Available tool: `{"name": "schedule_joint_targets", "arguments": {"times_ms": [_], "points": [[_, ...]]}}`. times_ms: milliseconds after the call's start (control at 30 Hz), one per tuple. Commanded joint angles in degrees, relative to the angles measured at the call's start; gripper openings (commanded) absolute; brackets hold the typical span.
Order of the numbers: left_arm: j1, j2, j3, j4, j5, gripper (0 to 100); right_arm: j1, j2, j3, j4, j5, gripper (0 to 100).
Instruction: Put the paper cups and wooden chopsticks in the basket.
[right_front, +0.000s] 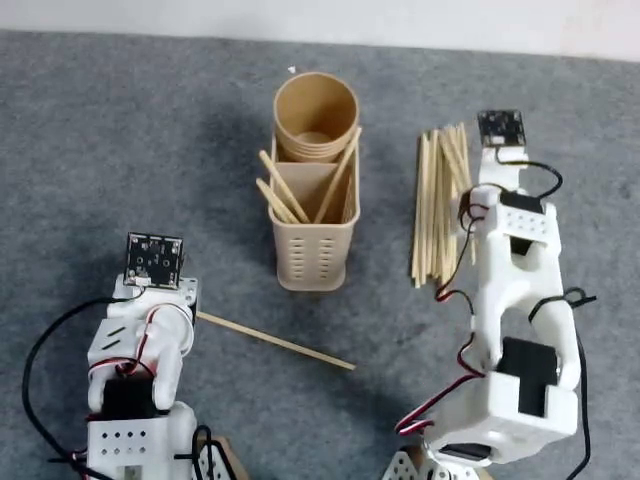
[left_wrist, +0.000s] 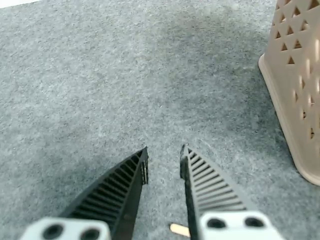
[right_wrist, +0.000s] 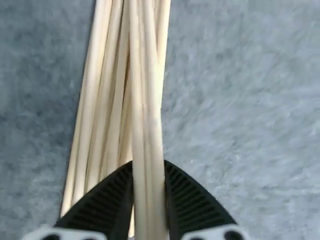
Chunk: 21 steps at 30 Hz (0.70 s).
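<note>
A beige perforated basket (right_front: 311, 236) stands mid-table; its side wall (left_wrist: 295, 85) also shows in the left wrist view. Stacked paper cups (right_front: 316, 118) fill its far compartment, and several wooden chopsticks (right_front: 305, 195) lean in the near one. A bundle of chopsticks (right_front: 440, 200) lies on the carpet to its right. My right gripper (right_wrist: 148, 167) is shut on two chopsticks (right_wrist: 147, 100) at the top of that bundle. One loose chopstick (right_front: 275, 340) lies in front of the basket. My left gripper (left_wrist: 164, 150) stands open over the carpet, with that chopstick's end (left_wrist: 179, 229) just behind its fingertips.
Grey carpet (right_front: 120, 150) covers the whole table, with bare room left of the basket. The left arm's body (right_front: 140, 350) stands at the near left and the right arm's body (right_front: 520, 330) at the near right, with wires trailing beside both.
</note>
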<state>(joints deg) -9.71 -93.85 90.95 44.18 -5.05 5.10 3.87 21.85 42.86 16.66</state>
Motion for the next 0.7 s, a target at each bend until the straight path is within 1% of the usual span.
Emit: {"name": "schedule_joint_targets", "arguments": {"times_ms": [0, 300, 500, 667], "points": [[0.75, -0.31, -0.31, -0.97, -0.62, 14, 0.4, -1.01, -0.84, 0.66, 0.7, 1.1], [0.75, -0.4, -0.31, -0.97, -0.62, 14, 0.48, 6.37, -1.19, 0.66, 0.79, 1.3], [0.75, -0.4, -0.31, -0.97, -0.62, 14, 0.48, 6.55, -1.19, 0.66, 0.79, 14.2], [0.75, -0.4, -0.31, -0.97, -0.62, 14, 1.45, 6.37, -2.33, 0.75, 0.7, 14.6]]}}
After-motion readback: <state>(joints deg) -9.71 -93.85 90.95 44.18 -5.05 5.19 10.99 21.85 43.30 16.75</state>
